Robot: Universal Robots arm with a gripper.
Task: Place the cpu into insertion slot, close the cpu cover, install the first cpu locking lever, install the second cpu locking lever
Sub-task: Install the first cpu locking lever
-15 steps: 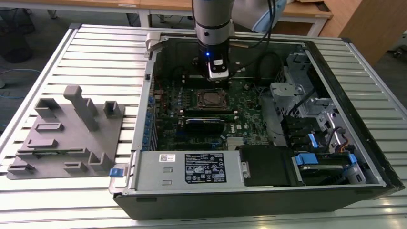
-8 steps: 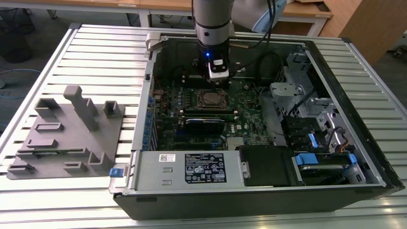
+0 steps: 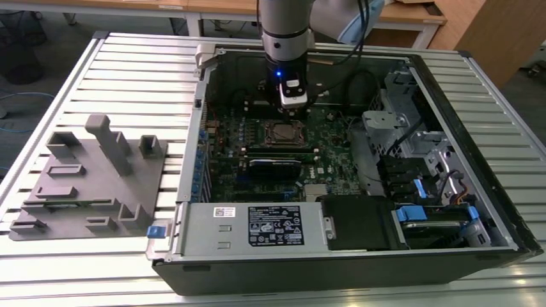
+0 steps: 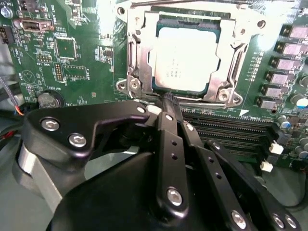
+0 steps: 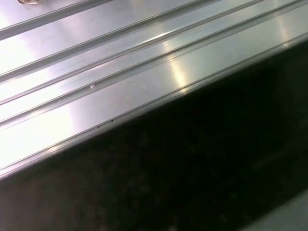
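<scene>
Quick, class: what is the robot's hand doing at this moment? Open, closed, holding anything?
Hand: closed, holding nothing, its tip at the edge of the cpu cover, which lies over the cpu.

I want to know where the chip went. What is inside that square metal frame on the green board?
The silver chip lies inside the metal frame, its flat top showing through the window. The socket beneath it is covered by the chip. The gripper sits at the frame's edge.

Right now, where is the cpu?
In the second wrist view the cpu lies flat in the insertion slot on the green motherboard, framed by the silver cpu cover, just past the gripper.
</scene>
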